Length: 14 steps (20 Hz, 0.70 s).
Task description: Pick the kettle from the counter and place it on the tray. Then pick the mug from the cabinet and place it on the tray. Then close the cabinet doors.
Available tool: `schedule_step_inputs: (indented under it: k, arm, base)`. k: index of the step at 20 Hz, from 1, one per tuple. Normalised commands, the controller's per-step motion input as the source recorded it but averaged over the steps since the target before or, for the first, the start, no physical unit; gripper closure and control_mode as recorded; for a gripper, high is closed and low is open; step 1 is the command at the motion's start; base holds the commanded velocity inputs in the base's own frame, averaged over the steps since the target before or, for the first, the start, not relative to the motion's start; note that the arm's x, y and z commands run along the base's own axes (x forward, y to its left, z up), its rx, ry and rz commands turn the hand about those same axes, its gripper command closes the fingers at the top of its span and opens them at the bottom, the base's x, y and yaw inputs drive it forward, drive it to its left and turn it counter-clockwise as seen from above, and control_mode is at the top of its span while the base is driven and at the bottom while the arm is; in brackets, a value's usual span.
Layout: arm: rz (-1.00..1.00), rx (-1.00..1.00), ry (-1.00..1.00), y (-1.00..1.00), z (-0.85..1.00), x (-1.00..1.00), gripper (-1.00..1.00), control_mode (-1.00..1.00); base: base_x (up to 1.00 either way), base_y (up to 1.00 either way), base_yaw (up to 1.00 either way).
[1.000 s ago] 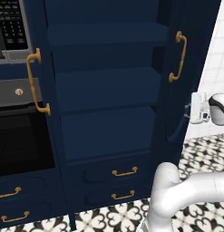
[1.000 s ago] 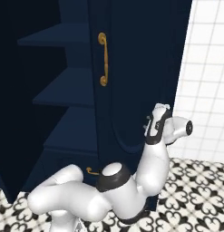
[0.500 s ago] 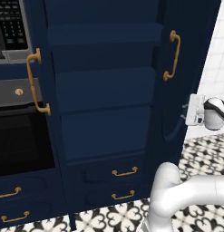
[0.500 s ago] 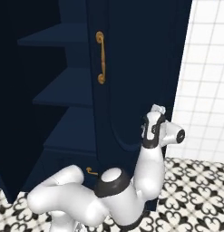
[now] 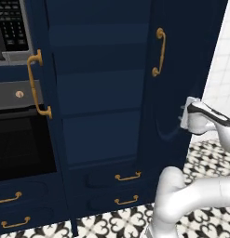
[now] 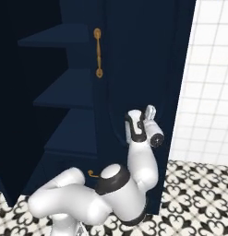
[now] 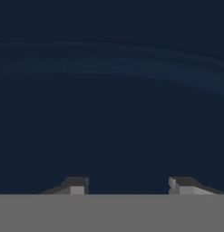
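Note:
The tall navy cabinet (image 5: 102, 93) stands with its bare shelves showing. Its right cabinet door (image 5: 181, 56), with a gold handle (image 5: 159, 52), is swung partway across the opening. My gripper (image 5: 184, 116) presses against that door's outer face low down, also seen from the other side (image 6: 150, 110). In the hand view the navy door panel (image 7: 111, 90) with its arched relief is right in front of my gripper (image 7: 129, 186), whose jaws stand apart and hold nothing. The left door (image 5: 46, 139) is open, nearly edge-on. Kettle, mug, tray and counter are out of view.
A microwave (image 5: 11, 28) and oven (image 5: 23, 144) column sits left of the cabinet. Drawers with gold handles (image 5: 128, 176) lie below the shelves. A white tiled wall (image 5: 223, 69) rises at the right, above a black-and-white patterned floor (image 5: 205, 158).
The right door has swung further toward the cabinet, its handle shifting left in the left base view. My hand has followed it, and the fingers still stand apart.

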Motion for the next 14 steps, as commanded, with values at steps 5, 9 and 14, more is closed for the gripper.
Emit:
schedule_step_inputs:
  k: [5, 9, 14]
  arm:
    - [-0.28, -0.05, -0.05, 0.91, -0.09, 0.74, -1.00, -1.00]
    - [-0.16, 0.00, 0.04, 0.38, -0.05, 0.84, -1.00, -1.00]
    - [-0.03, 0.00, 0.16, 0.05, -0.22, 0.98, -1.00, -1.00]
  base:
    - [0.00, 0.00, 0.00]
    - [0.00, 0.00, 0.00]
    - [0.00, 0.00, 0.00]
